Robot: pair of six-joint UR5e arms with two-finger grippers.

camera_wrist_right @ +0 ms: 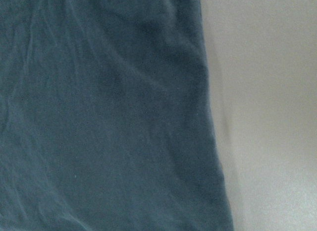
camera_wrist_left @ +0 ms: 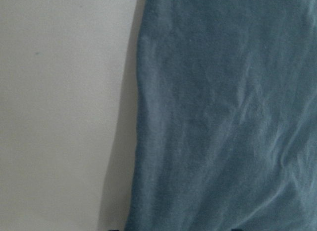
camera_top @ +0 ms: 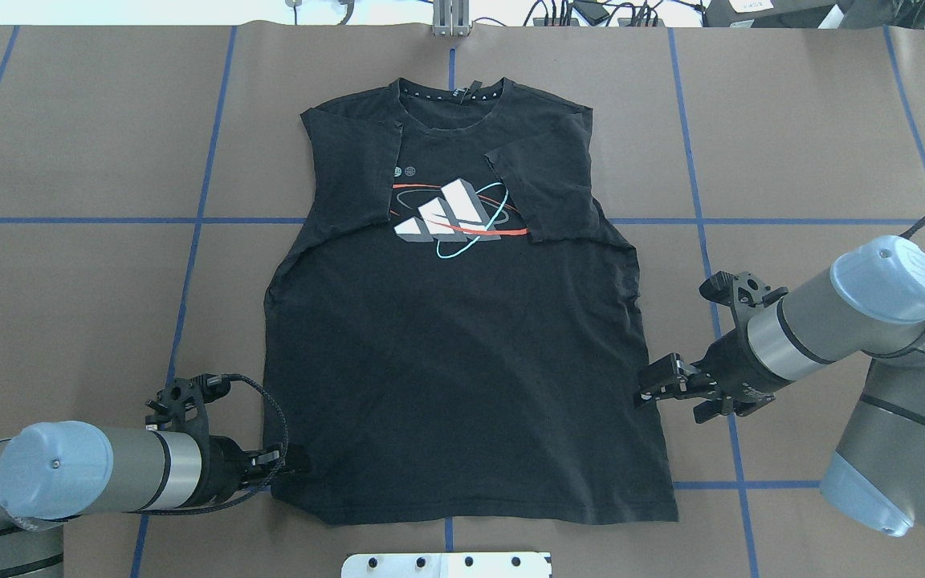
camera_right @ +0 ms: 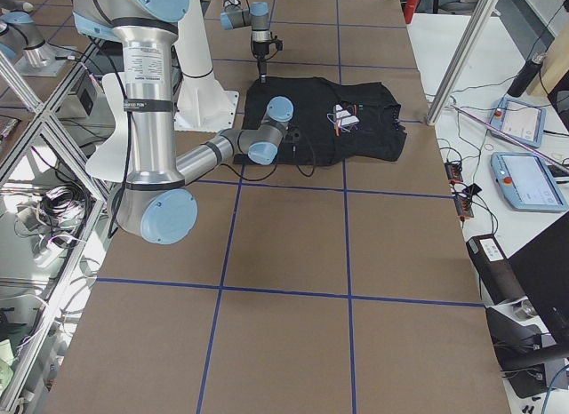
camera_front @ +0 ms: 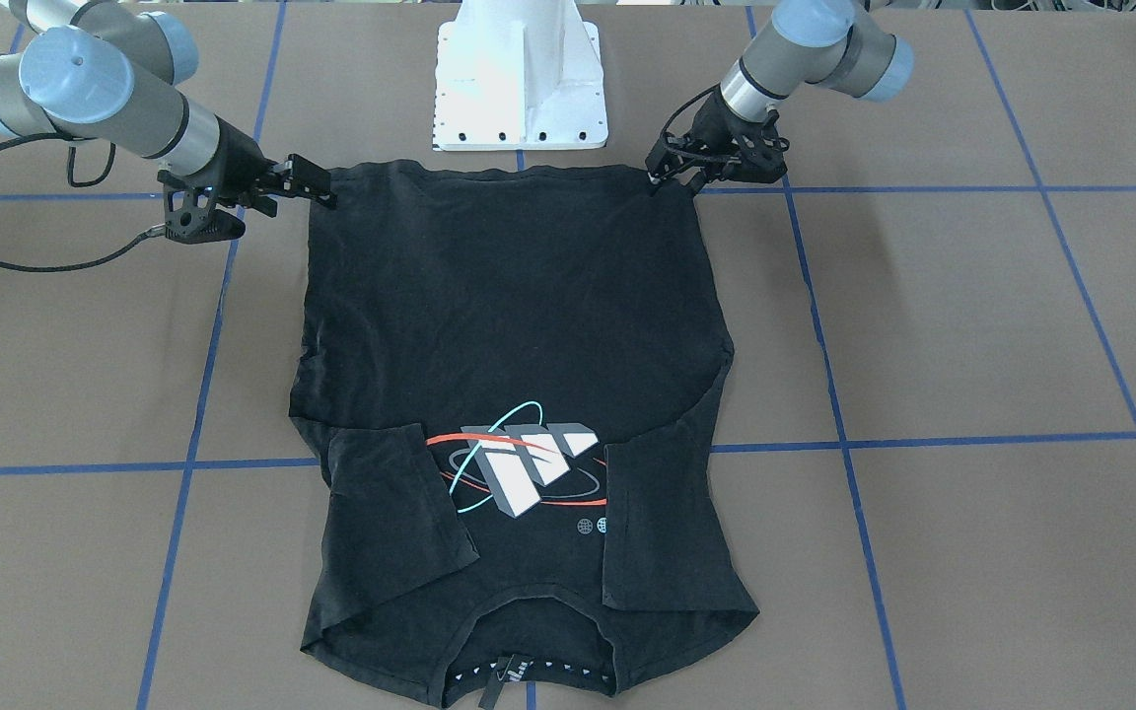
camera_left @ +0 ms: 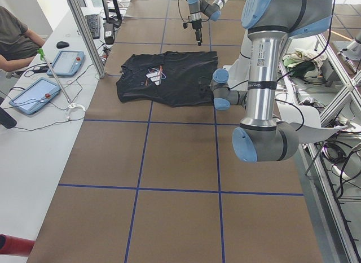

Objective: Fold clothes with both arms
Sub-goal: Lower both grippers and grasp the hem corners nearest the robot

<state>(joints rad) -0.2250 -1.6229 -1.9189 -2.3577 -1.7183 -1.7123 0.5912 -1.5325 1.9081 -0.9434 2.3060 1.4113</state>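
T-shirt (camera_top: 462, 361): black, one piece. It lay flat and face-up mid-table (camera_top: 69, 120), collar (camera_top: 453, 96) at 12 o'clock in the overhead view and hem at 6. Both sleeves were folded inward, flanking the graphic (camera_top: 450, 218). Left pincer (camera_top: 290, 464): at the hem's 7 o'clock corner, against the cloth; wide open. Right pincer (camera_top: 645, 393): at the 4 o'clock side edge; likewise wide open.

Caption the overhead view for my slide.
Left gripper and right gripper at the side edges of a flat T-shirt, sleeves folded in.
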